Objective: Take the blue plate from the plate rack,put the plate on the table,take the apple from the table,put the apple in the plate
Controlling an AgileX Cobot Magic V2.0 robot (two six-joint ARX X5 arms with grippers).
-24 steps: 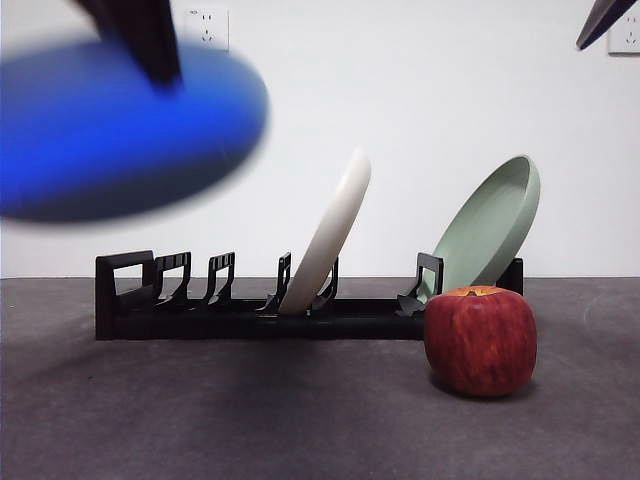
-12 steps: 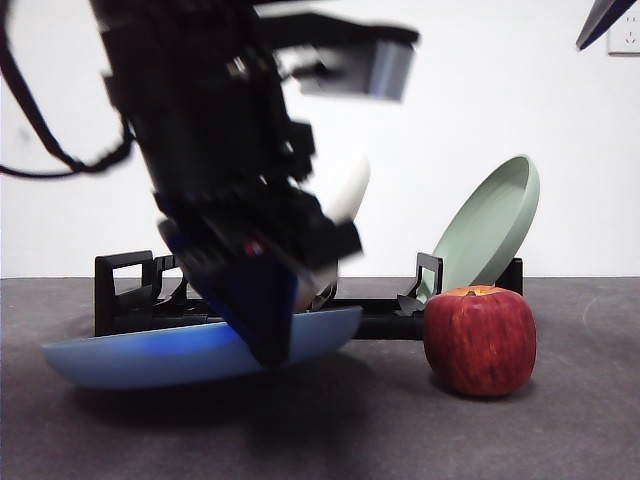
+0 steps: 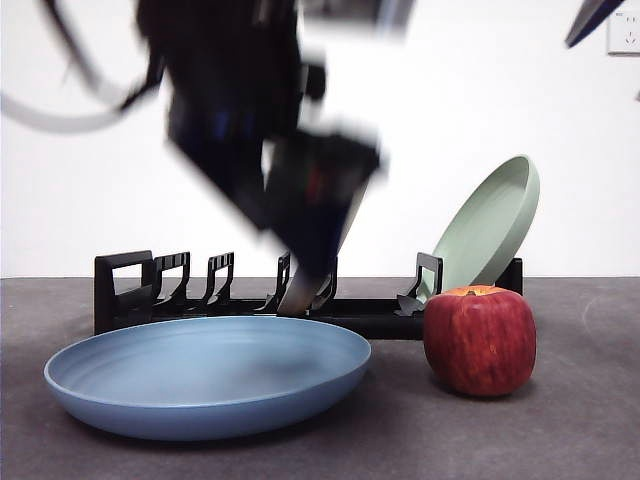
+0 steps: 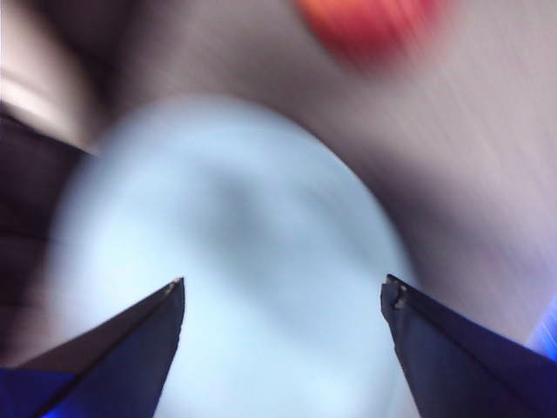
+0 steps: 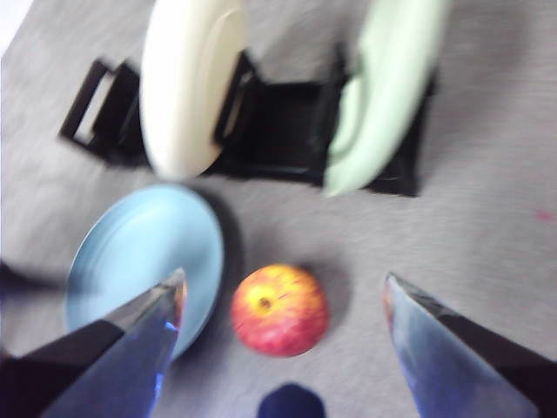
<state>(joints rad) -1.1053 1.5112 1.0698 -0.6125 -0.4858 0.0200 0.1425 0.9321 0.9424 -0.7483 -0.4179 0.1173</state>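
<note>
The blue plate (image 3: 208,372) lies flat on the table (image 3: 560,440), in front of the plate rack (image 3: 130,290). It also shows in the left wrist view (image 4: 235,261) and the right wrist view (image 5: 144,252). My left gripper (image 4: 283,296) is open and empty above the plate; in the front view it is a blurred dark arm (image 3: 300,210). The apple (image 3: 480,340) stands on the table just right of the plate, apart from it. My right gripper (image 5: 283,292) is open, high above the apple (image 5: 280,310).
A cream-white plate (image 5: 187,83) and a pale green plate (image 3: 490,225) lean in the rack. The rack's left slots stand free. A wall is close behind the rack.
The left gripper has let go of the blue plate, which now lies flat on the table. The arm has risen away from it. The apple has not moved.
</note>
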